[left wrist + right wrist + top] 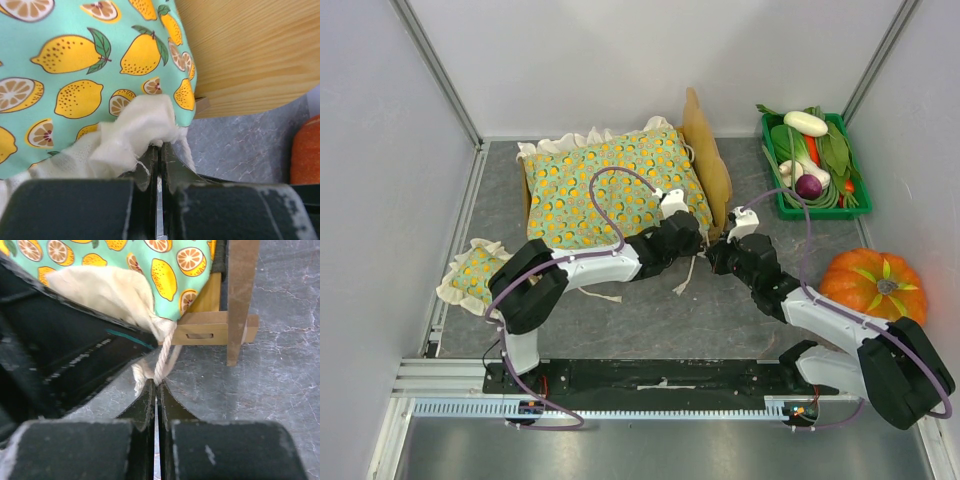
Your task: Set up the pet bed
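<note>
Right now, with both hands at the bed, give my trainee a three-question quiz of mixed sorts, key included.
1. True or false: the cushion lies on the pet bed.
2. What does the right hand pinch? A) a cream cord B) a pumpkin stem C) a carrot
3. Fill in: in the top view, the small pillow lies to the bed's ____.
Key: 1 true; 2 A; 3 left.

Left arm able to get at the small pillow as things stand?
Probably not yet: the left gripper is shut on the cushion's frill. The small pillow lies uncovered beside that arm's elbow, so likely yes once it lets go.
</note>
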Robot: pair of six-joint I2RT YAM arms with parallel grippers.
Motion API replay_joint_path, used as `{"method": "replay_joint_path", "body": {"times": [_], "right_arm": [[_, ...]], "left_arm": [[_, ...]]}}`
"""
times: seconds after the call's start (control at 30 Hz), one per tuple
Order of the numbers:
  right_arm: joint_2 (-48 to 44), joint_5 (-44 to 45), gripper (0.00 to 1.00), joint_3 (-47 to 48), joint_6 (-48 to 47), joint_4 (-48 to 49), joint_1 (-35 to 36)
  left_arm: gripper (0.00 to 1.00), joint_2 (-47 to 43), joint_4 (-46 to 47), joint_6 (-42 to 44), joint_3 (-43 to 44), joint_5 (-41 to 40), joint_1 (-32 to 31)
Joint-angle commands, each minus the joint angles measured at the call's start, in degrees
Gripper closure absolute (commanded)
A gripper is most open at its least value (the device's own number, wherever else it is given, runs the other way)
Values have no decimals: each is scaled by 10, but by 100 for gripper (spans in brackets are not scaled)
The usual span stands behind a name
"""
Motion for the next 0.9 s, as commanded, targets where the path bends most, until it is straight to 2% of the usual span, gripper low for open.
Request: {"method": "replay_joint_path", "body": {"times": [0.0, 0.33, 0.5, 0.73, 0.87], "right_arm": [[-22, -44, 100, 5, -4, 2, 1], [-28, -78, 100, 3, 15, 13, -1], [-34, -86, 100, 3, 29, 32, -1], [-37, -77, 100, 14, 53, 56, -4], [-52, -67, 100, 7, 89, 54, -10]], "left_arm": [[98, 23, -7, -6, 25, -39, 0], [98, 62, -53, -42, 94, -57, 2], [98, 73, -73, -49, 97, -42, 3], [98, 63, -77, -66, 58, -35, 3], [98, 40, -29, -69, 23, -49, 3]]}}
